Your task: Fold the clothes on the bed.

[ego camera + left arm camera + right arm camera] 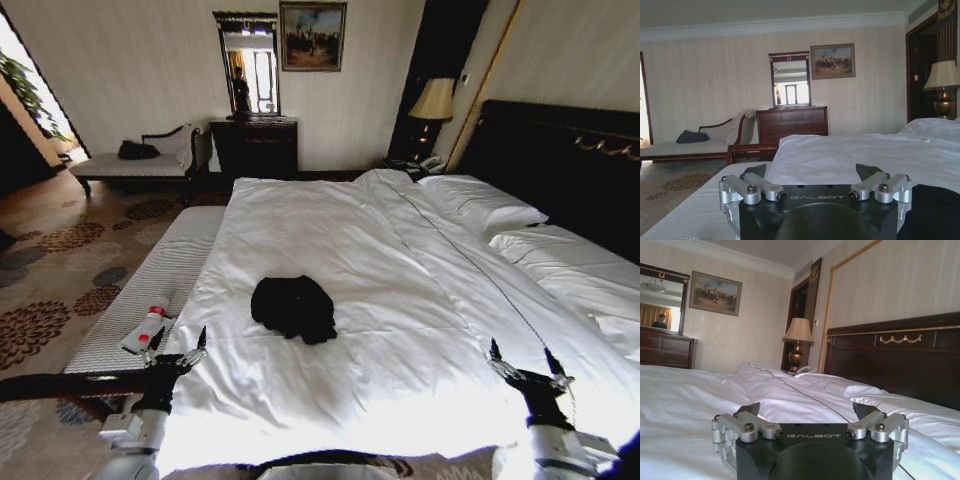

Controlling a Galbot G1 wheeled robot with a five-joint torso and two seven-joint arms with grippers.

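Note:
The clothes (294, 307) lie as a crumpled black heap on the white duvet of the bed (400, 260), near its foot end and a little left of centre. My left gripper (177, 348) hovers open at the bed's near left corner, short of the heap. My right gripper (521, 358) is open too, over the near right part of the duvet, well to the right of the heap. In the left wrist view the left gripper (812, 172) points along the bed (850, 155). In the right wrist view the right gripper (807, 410) faces the pillows and dark headboard (895, 355).
A striped bench (160, 285) runs along the bed's left side with a white and red bottle (146, 329) on it. Beyond are a chaise (135, 160) with a dark bundle, a dark dresser (254, 147) with a mirror, and a bedside lamp (432, 103).

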